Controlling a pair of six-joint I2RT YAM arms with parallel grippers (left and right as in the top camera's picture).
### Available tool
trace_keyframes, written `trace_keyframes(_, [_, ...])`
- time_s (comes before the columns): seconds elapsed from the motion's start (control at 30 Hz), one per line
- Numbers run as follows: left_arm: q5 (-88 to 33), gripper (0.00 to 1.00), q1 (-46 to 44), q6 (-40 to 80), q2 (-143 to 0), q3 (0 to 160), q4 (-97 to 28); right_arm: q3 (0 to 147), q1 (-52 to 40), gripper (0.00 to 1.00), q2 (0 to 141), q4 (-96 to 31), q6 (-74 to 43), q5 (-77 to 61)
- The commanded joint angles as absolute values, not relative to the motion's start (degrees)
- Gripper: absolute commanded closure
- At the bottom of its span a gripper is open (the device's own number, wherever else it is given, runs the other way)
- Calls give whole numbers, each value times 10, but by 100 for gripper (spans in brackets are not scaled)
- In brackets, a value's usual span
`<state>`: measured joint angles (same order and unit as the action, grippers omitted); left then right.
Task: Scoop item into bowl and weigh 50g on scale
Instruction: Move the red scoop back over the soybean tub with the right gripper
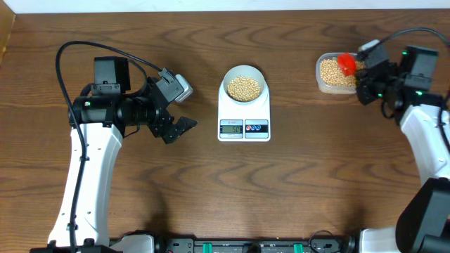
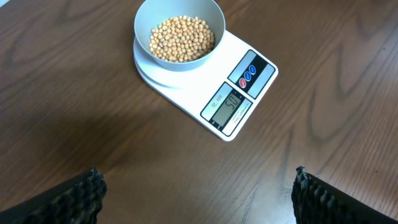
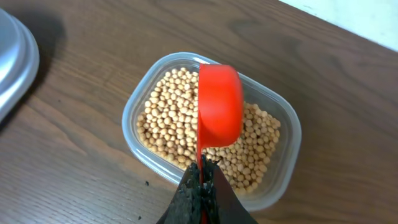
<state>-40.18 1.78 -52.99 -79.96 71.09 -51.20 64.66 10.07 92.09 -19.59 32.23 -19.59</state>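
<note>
The pale bowl (image 1: 243,87) sits on the white scale (image 1: 244,119), filled with beige beans (image 1: 243,88). In the left wrist view the bowl (image 2: 180,38) holds beans (image 2: 182,38) and the scale (image 2: 230,99) has a lit display. My left gripper (image 1: 184,125) (image 2: 198,193) is open and empty, above the table left of the scale. My right gripper (image 1: 363,79) (image 3: 202,180) is shut on a red scoop (image 3: 218,106) (image 1: 346,64), held turned on its side over the clear container of beans (image 3: 211,134) (image 1: 336,74).
A grey rounded lid or dish edge (image 3: 15,59) shows at the left of the right wrist view. The brown wooden table (image 1: 316,176) ends at a white wall along the far edge.
</note>
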Motion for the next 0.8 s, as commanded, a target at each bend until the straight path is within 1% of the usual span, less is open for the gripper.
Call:
trace_keyframes(0.0, [-407,2,18,-540,-794,721,-514,648,74,99,910,-198,346,-122])
trace_keyframes(0.67, [-407,2,18,-540,-794,721,-514,648,63,99,910,-199,348,-104])
trace_keyframes(0.77, [-407,2,18,-540,-794,721,-514,648,64,99,910,-199,331,-104])
